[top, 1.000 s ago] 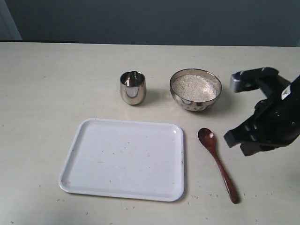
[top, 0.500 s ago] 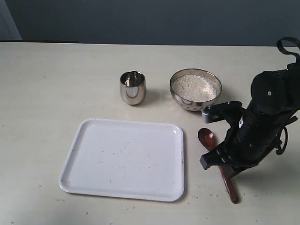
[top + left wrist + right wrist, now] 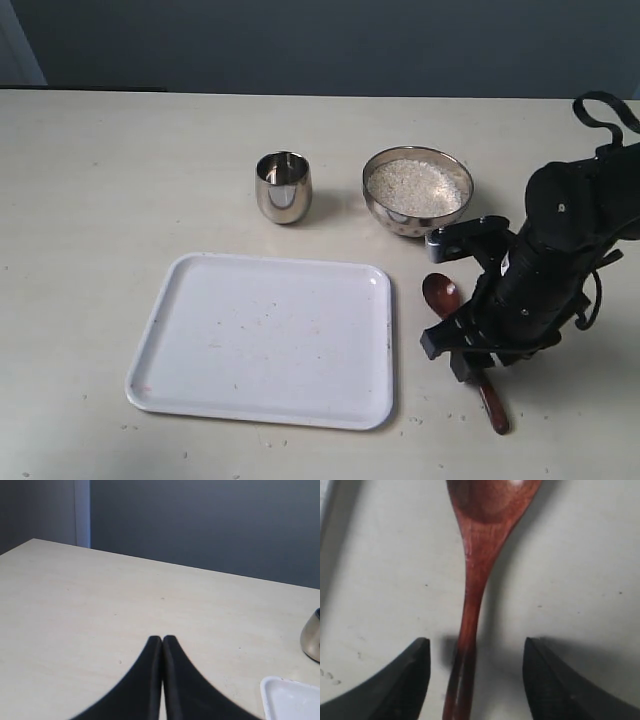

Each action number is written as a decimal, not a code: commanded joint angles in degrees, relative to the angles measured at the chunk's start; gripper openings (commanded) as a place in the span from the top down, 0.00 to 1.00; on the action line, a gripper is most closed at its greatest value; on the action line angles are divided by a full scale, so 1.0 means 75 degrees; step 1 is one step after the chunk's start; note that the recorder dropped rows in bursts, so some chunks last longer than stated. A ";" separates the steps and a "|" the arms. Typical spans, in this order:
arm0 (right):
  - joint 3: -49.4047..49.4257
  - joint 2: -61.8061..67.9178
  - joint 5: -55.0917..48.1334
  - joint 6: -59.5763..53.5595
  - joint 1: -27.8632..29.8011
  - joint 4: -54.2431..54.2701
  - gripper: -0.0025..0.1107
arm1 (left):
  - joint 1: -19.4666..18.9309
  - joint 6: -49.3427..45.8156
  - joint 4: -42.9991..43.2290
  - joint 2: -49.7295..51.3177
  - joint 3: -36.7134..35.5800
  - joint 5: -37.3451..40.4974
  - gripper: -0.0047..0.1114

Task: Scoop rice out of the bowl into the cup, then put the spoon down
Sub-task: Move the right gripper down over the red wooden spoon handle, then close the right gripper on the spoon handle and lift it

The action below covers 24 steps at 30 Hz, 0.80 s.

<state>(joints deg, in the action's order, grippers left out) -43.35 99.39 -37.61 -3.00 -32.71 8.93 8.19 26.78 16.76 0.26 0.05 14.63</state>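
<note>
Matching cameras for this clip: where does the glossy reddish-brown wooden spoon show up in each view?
Exterior view: the glossy reddish-brown wooden spoon lies on the table right of the white rectangular tray, handle partly hidden by the right gripper.
Left wrist view: not in it.
Right wrist view: central, handle running between the gripper's open fingers, apart from both.
Shared landmark: the tray's corner links the left wrist and exterior views.

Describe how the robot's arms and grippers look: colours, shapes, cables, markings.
The right arm is glossy black with bulky rounded housings, a looping black cable and a silver-grey block near its end. The right gripper and left gripper have smooth black fingers that curve to tapered tips. No markings are legible.
</note>
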 commanded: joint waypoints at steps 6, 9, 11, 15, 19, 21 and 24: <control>0.0026 0.0355 0.0090 0.0022 -0.0013 -0.0112 0.51 | -0.0013 -0.0001 0.0004 -0.0035 -0.0007 -0.0061 0.96; 0.0026 0.0487 0.0043 0.0022 -0.0013 -0.0096 0.67 | -0.0013 -0.0001 0.0004 -0.0035 -0.0007 -0.0061 0.96; 0.0026 0.0584 -0.0021 0.0022 -0.0013 -0.0096 0.83 | -0.0013 -0.0001 0.0004 -0.0035 -0.0007 -0.0061 0.96; 0.0026 0.0649 -0.0175 -0.0052 -0.0013 -0.0118 0.98 | -0.0013 -0.0001 0.0004 -0.0035 -0.0007 -0.0061 0.96; 0.0026 0.0464 -0.0544 -0.0529 -0.0013 -0.0100 0.99 | -0.0013 -0.0001 0.0004 -0.0035 -0.0007 -0.0061 0.96; -0.0050 0.0265 -0.0893 -0.0721 -0.0013 -0.0086 0.99 | -0.0013 -0.0001 0.0004 -0.0035 -0.0007 -0.0061 0.96; -0.0337 -0.0113 -0.1862 -0.1097 -0.0013 -0.0086 0.99 | -0.0013 -0.0001 0.0004 -0.0035 -0.0007 -0.0061 0.96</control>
<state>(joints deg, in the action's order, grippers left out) -44.30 100.97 -45.65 -8.09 -32.70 7.63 8.19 26.78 16.76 0.26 0.05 14.63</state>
